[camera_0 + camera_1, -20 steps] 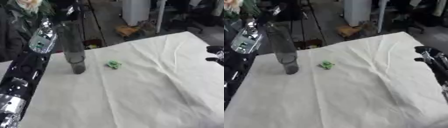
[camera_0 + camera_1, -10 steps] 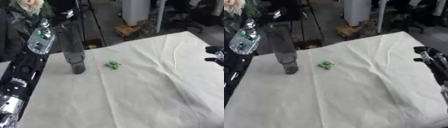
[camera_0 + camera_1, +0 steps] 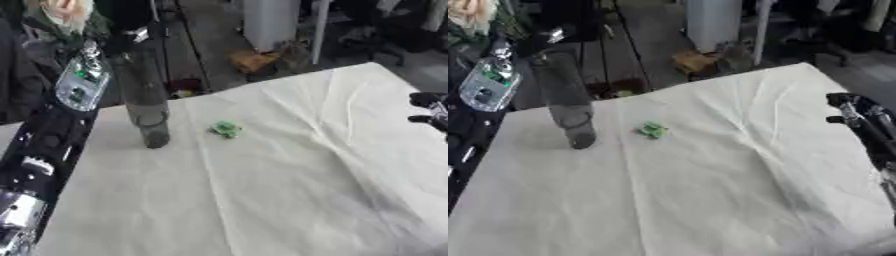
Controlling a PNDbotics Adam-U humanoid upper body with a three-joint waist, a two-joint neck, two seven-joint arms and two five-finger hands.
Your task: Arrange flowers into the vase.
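Note:
A tall dark glass vase (image 3: 145,102) stands upright on the white cloth at the back left. My left arm runs up the left edge, and its hand (image 3: 119,42) is at the vase's mouth, curled on the stem of a pale flower (image 3: 58,12) with green leaves, which is held high in the top left corner. The stem itself is hidden by the dark hand. A small green scrap (image 3: 226,128) lies on the cloth just right of the vase. My right hand (image 3: 857,113) rests at the right edge, fingers relaxed and holding nothing.
The white cloth (image 3: 289,190) covers the table and is creased down the middle. Beyond the far edge are a dark floor, a white cabinet (image 3: 269,20), a brown object (image 3: 252,60) and chair legs.
My left wrist has sunk slightly beside the vase, with the flower still held above it. The vase, the green scrap and my right hand stay where they were.

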